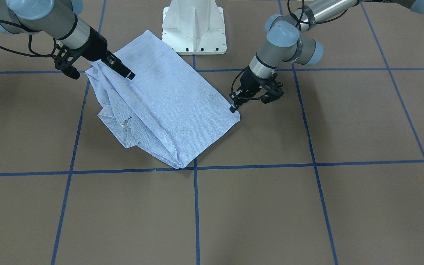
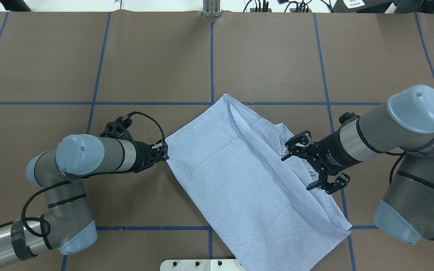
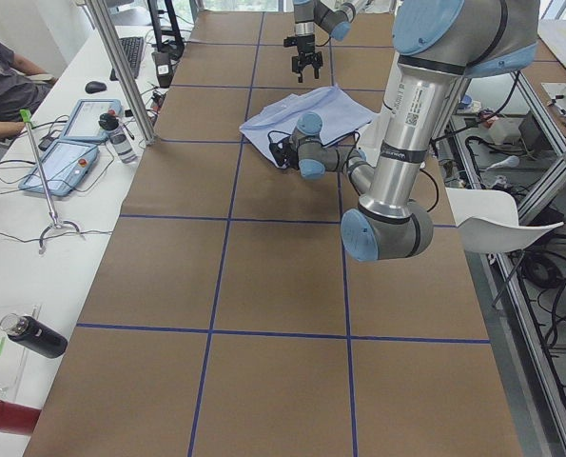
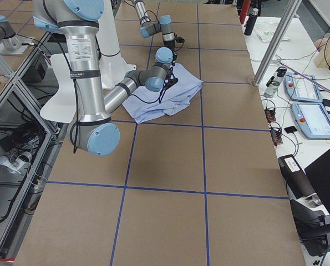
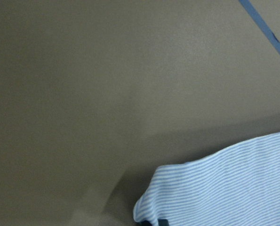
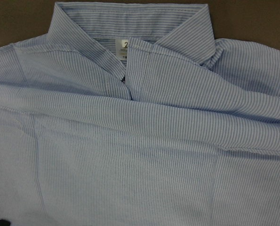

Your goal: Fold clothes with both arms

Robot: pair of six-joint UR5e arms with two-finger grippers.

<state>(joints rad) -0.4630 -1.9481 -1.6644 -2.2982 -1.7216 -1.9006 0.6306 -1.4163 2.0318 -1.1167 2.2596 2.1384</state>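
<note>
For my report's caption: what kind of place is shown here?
Probably a robotics lab: the left arm and right arm reach a shirt on a tape-gridded table, with what look like teach pendants beside it.

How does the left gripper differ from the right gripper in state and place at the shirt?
The left gripper is shut, pinching a flat corner of the shirt; the right gripper is wide open and holds nothing. The left gripper sits at the shirt's outer edge, while the right gripper is over the bunched collar side. Both are black two-finger grippers and face the shirt from opposite sides.
</note>
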